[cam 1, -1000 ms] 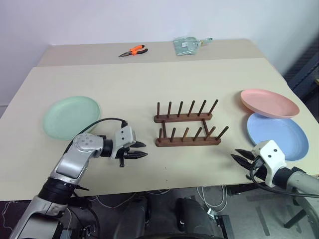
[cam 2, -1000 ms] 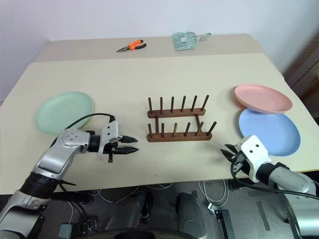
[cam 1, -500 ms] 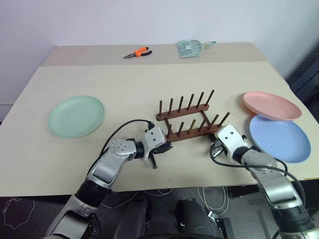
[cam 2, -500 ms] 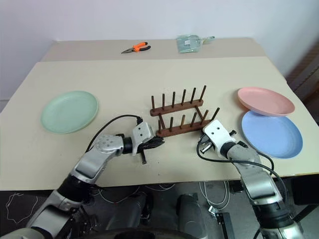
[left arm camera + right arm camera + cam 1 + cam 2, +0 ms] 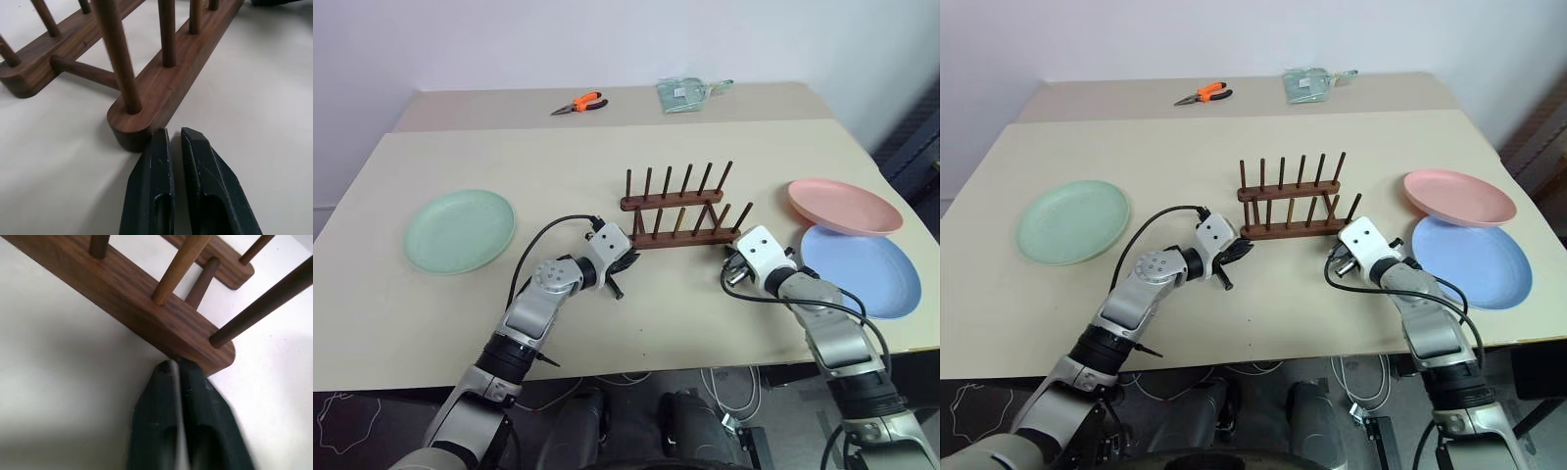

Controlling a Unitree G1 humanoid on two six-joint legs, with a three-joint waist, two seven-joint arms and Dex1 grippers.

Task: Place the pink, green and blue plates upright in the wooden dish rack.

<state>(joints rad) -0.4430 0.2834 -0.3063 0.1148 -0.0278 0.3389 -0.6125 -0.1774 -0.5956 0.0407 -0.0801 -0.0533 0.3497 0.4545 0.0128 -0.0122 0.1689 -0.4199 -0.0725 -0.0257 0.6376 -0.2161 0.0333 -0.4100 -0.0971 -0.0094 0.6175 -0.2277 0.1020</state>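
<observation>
Both grippers, left [image 5: 173,134] and right [image 5: 177,364], reached the rack [image 5: 677,211], jaws nearly shut.

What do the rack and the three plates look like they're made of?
Rack: dark brown wood with visible grain and a smooth satin finish. Green plate, pink plate and blue plate: matte pastel, even colour, probably plastic or a fibre composite; the look leaves it open.

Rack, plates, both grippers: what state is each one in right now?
wooden dish rack: upright on the table, no plates in it.
green plate: flat on the table.
pink plate: flat, its edge over the blue one.
blue plate: flat on the table.
left gripper: shut, holding nothing, at the rack's near bar end.
right gripper: shut, holding nothing, at the bar's other end.
</observation>
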